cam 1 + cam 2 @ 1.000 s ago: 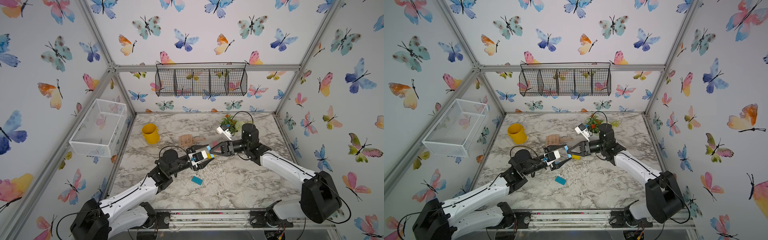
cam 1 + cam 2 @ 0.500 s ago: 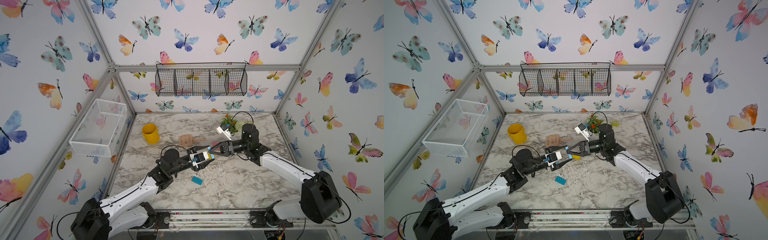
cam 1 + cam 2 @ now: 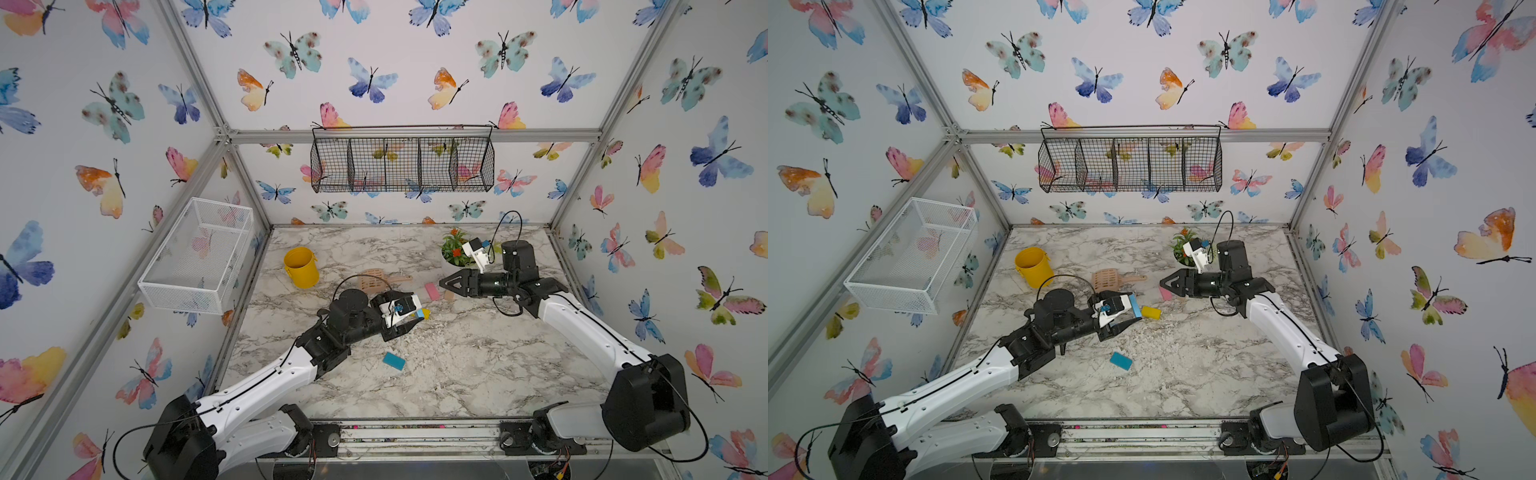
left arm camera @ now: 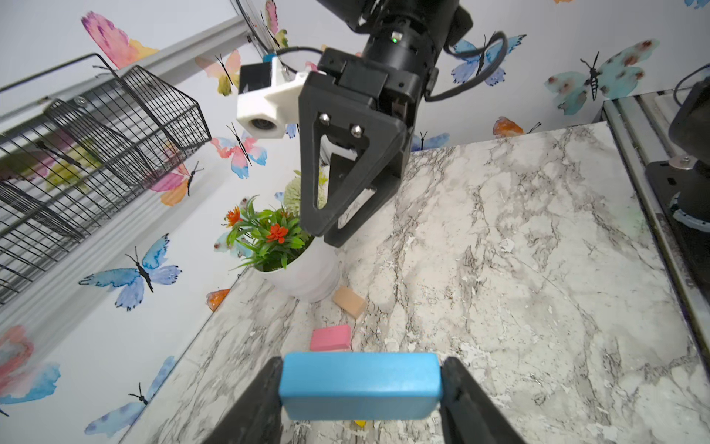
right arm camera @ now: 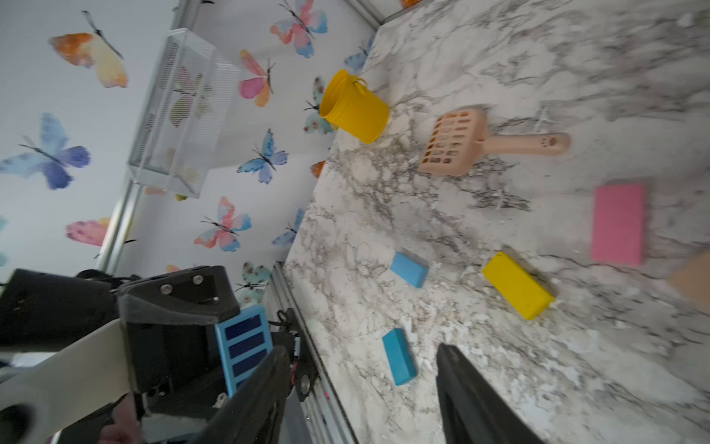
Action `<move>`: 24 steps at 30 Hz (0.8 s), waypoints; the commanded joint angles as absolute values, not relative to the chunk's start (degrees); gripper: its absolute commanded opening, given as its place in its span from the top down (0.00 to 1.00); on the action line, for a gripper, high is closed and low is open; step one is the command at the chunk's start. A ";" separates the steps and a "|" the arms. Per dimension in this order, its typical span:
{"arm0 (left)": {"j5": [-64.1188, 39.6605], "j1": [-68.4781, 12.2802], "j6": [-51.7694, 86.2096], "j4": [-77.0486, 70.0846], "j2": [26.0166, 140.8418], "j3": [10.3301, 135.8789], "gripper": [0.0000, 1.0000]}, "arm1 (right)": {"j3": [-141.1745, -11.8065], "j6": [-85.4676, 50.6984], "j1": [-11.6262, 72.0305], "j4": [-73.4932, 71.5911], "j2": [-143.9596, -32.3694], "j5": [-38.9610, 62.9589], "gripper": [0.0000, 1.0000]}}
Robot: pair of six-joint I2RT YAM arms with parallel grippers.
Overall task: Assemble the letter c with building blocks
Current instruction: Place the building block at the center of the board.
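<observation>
Blue slotted block [image 4: 359, 386] now sits clamped in our left gripper [image 3: 1131, 313] above the table [image 3: 457, 374], our right gripper [image 3: 1165, 284] having let go and backed off empty, so we reckon the left places it.

In a top view, the right gripper [image 3: 1163, 285] is hiding most of the flat pink rectangular block [image 3: 1166, 294]. In the left wrist view, the flat light blue rectangular block [image 4: 360, 386] is covering nearly all of the yellow rectangular block [image 4: 360, 423], and the bottom edge is cutting off the black fingers [image 4: 253, 403] of the left gripper [image 4: 361, 365]. In the right wrist view, the frame edge is cropping the blurred tan wooden block [image 5: 691, 275], and a right gripper finger [image 5: 257, 396] is masking a corner of the light blue block's dark-slotted face.
</observation>
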State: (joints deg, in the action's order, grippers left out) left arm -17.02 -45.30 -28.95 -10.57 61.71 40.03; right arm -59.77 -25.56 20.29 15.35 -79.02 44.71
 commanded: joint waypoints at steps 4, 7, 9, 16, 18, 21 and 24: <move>-17.58 -46.07 -33.34 1.88 65.76 44.52 0.46 | -58.53 -17.69 20.59 27.42 -80.02 30.50 0.35; -15.86 -47.15 -36.92 9.29 70.32 49.27 0.47 | -58.41 -17.40 20.57 28.04 -80.42 30.48 0.35; -14.71 -47.43 -38.48 12.38 73.35 51.60 0.47 | -58.15 -17.71 20.58 27.82 -80.42 30.49 0.35; -12.92 -47.65 -41.36 18.94 83.52 57.56 0.47 | -56.10 -19.07 20.60 25.58 -80.32 30.13 0.35; -13.18 -47.81 -40.62 19.05 86.02 58.92 0.48 | -55.86 -19.07 20.62 25.58 -80.72 30.15 0.35; -10.74 -48.77 -41.02 20.33 90.53 61.06 0.48 | -55.40 -19.07 20.62 25.08 -81.10 30.21 0.35; -6.70 -49.73 -41.30 22.62 95.39 63.63 0.49 | -55.48 -18.99 20.63 25.13 -81.55 30.24 0.35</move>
State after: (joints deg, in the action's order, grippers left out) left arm -10.72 -48.69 -40.10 18.46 91.81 61.28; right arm -56.16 -19.38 20.32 25.15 -80.58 31.00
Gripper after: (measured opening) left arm 0.592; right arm 0.654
